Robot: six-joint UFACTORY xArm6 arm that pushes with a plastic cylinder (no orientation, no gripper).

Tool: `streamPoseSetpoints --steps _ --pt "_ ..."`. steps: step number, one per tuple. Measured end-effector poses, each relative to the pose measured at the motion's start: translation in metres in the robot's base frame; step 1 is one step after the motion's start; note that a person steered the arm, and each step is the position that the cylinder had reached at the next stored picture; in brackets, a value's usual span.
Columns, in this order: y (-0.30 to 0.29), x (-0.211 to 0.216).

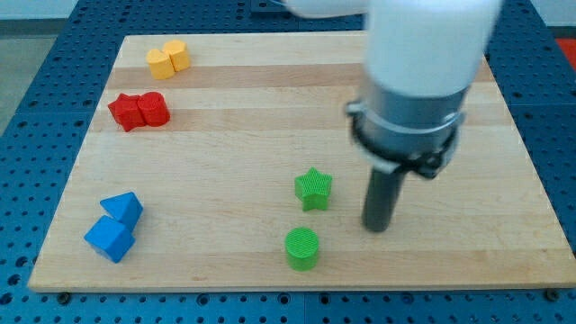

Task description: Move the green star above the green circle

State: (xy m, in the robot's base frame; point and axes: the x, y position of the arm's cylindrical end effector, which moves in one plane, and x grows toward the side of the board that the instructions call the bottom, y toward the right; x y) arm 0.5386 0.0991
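Observation:
The green star (313, 189) lies on the wooden board (234, 135), right of the middle, toward the view's bottom. The green circle (302, 248) lies just below it, a small gap apart. My tip (377, 229) is on the board to the right of both blocks, a short way from the star and touching neither. The arm's white and grey body (418, 72) rises above the rod.
Two yellow blocks (168, 59) sit together at the view's top left. Two red blocks (139, 110) sit below them. Two blue blocks (115, 226) sit at the bottom left. A blue perforated table (36, 54) surrounds the board.

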Motion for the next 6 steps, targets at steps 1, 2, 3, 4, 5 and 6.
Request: streamPoseSetpoints --steps 1,2,3,4,5,6 --pt "0.004 -0.076" --pt "-0.033 -0.113" --pt "-0.083 -0.078" --pt "-0.083 -0.063" --pt "-0.083 -0.049" --pt "-0.083 -0.04"
